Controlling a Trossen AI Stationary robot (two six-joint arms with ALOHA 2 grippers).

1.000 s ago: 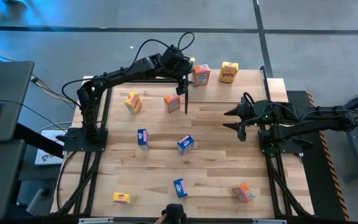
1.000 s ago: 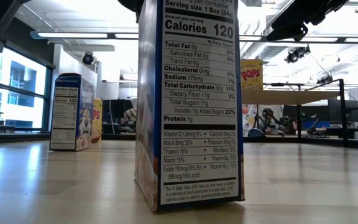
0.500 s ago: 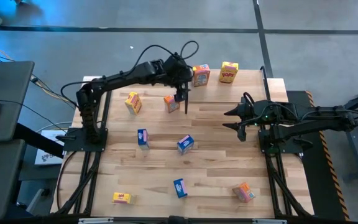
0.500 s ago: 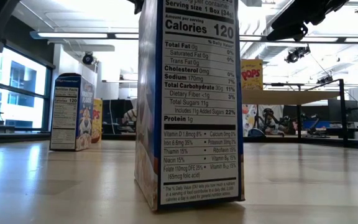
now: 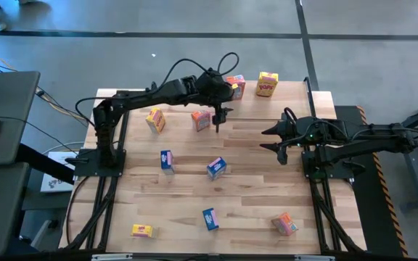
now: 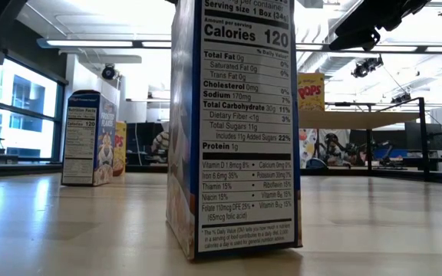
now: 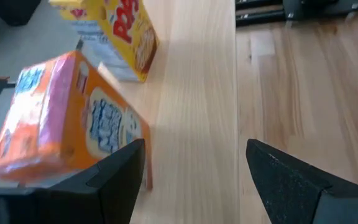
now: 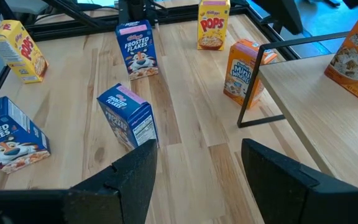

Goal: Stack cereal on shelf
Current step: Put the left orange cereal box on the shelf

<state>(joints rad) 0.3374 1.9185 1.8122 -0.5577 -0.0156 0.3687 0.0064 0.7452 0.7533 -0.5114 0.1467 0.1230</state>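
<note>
The left pincer (image 5: 219, 118) has travelled over the past second. It began above the raised light-wood shelf (image 5: 281, 109) just beside the small orange cardboard cereal box (image 5: 234, 86) standing there, with its forearm reaching up toward the shelf's far edge. Now the forearm has swung lower and lies more level across the bench, and the pincer hangs nearer the shelf's front edge, still wide open, close to the orange cereal box (image 5: 201, 120) on the slatted bench below.
</note>
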